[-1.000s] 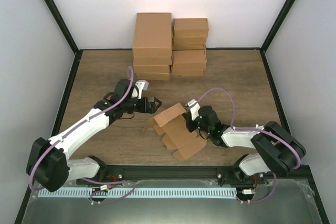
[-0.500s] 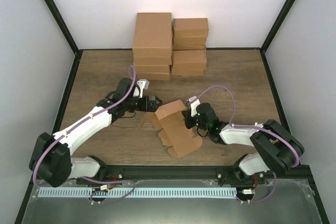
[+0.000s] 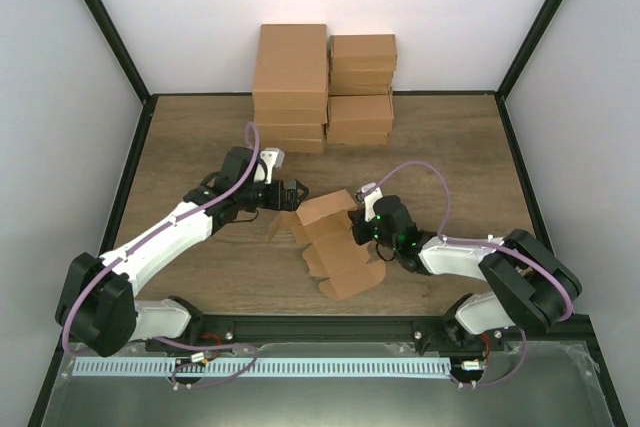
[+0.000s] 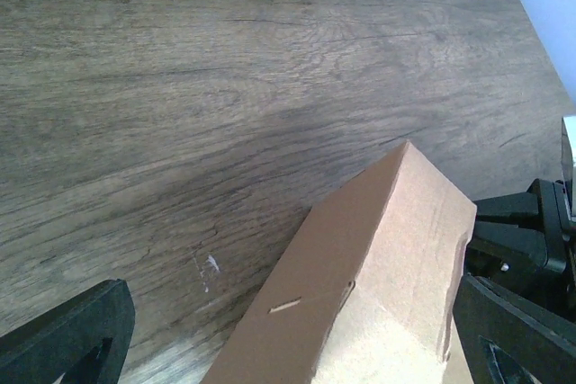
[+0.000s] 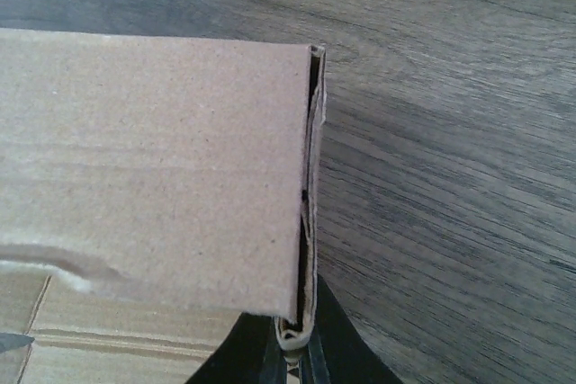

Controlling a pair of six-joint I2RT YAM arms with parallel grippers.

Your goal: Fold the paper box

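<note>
The brown paper box [image 3: 335, 242] lies half-folded on the wooden table, one panel raised between the two arms. My left gripper [image 3: 291, 195] is open at the box's upper left corner. In the left wrist view its black fingers [image 4: 65, 334] stand wide apart, with the raised panel [image 4: 378, 267] between them, touching neither. My right gripper [image 3: 362, 226] is shut on the box's right wall. In the right wrist view the fingers [image 5: 261, 352] pinch a doubled cardboard edge [image 5: 309, 222] at the bottom of the frame, and the panel [image 5: 153, 168] fills the left.
Two stacks of folded brown boxes [image 3: 290, 87] [image 3: 362, 87] stand at the back of the table near the white wall. Black frame rails run along both sides. Bare wood [image 3: 450, 157] lies at the right rear.
My left gripper has barely moved, still by the box's corner. The right gripper has shifted the box slightly left and raised its panel more upright. Little has moved in the last half second.
</note>
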